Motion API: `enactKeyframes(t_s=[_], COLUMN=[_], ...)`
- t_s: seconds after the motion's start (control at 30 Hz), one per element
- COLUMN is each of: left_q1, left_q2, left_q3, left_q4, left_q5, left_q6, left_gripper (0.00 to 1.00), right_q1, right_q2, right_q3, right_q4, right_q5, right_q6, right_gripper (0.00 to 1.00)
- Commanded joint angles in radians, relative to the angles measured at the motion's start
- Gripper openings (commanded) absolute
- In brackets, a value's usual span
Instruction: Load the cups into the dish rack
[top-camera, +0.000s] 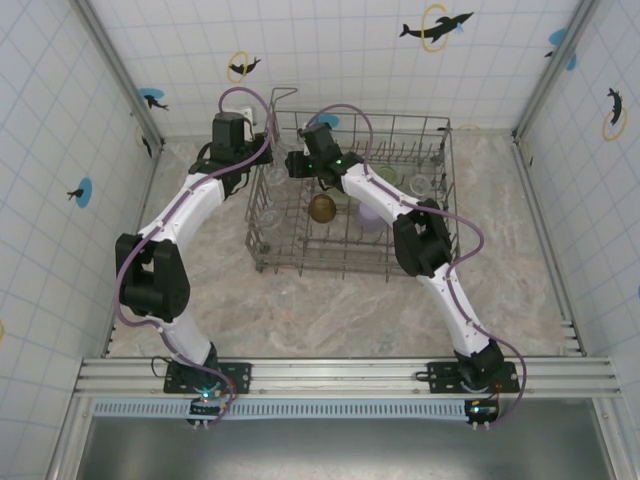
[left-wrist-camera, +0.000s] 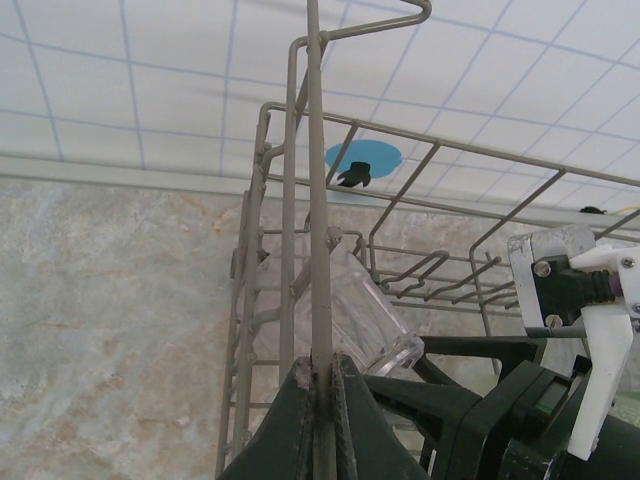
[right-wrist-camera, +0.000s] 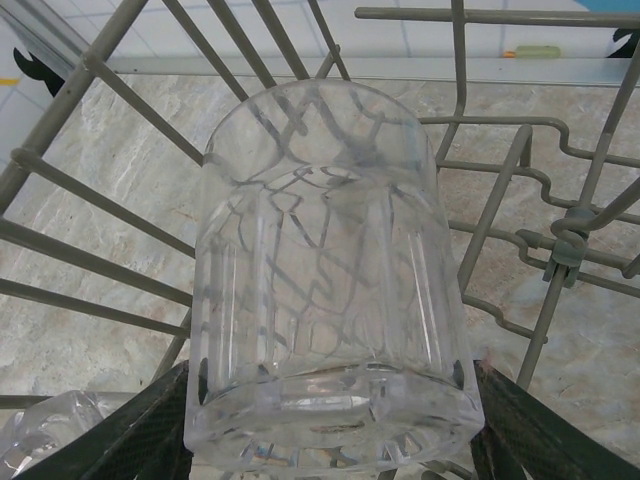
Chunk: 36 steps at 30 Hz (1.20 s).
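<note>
The grey wire dish rack (top-camera: 440, 215) stands mid-table. My left gripper (left-wrist-camera: 322, 375) is shut on an upright wire of the rack's left wall (left-wrist-camera: 317, 200), and in the top view it (top-camera: 259, 163) sits at the rack's back left corner. My right gripper (right-wrist-camera: 325, 405) is shut on a clear ribbed cup (right-wrist-camera: 325, 280), held tilted inside the rack just behind that wall. The same clear cup (left-wrist-camera: 368, 318) lies in the right gripper (top-camera: 298, 166). In the rack rest an amber cup (top-camera: 322, 208), a lilac cup (top-camera: 370, 216), a pale green cup (top-camera: 388, 177) and clear cups (top-camera: 421, 185).
Another clear cup (right-wrist-camera: 40, 440) lies just left of my right fingers (right-wrist-camera: 140, 440). More clear cups (top-camera: 268, 216) sit along the rack's left side. Upright tines (right-wrist-camera: 560, 250) and tall grid walls surround the right gripper. Tiled walls (top-camera: 60, 120) enclose the marble table (top-camera: 330, 310).
</note>
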<state>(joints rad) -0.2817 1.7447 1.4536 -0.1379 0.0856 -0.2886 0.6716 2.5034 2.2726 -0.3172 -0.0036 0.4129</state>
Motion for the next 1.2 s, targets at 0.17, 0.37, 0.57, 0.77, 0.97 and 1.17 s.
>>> enactKeyframes(t_s=[0.17, 0.37, 0.57, 0.77, 0.97, 1.17], left_q1=[-0.079, -0.079, -0.079, -0.078, -0.078, -0.079], left_q2=[0.023, 0.012, 0.0, -0.017, -0.02, -0.035], left_q3=[-0.029, -0.03, -0.027, -0.013, 0.035, 0.063], left_q4=[-0.042, -0.042, -0.043, -0.043, -0.065, -0.078], left_q5=[0.154, 0.128, 0.11, 0.094, 0.089, 0.066], left_q6=[0.028, 0.027, 0.028, 0.028, 0.028, 0.028], left_gripper=[0.13, 0.28, 0.53, 0.76, 0.97, 0.97], right_q1=[0.061, 0.046, 0.025, 0.01, 0.006, 0.002], right_q2=[-0.05, -0.11, -0.155, -0.182, -0.209, -0.272], right_q3=[0.007, 0.003, 0.002, 0.001, 0.001, 0.0], right_q4=[0.045, 0.049, 0.039, -0.008, -0.057, -0.093], right_q5=[-0.17, -0.148, -0.131, -0.116, -0.099, -0.089], right_q6=[0.051, 0.064, 0.068, 0.07, 0.057, 0.049], right_gripper=[0.4, 0.38, 0.38, 0.37, 0.37, 0.37])
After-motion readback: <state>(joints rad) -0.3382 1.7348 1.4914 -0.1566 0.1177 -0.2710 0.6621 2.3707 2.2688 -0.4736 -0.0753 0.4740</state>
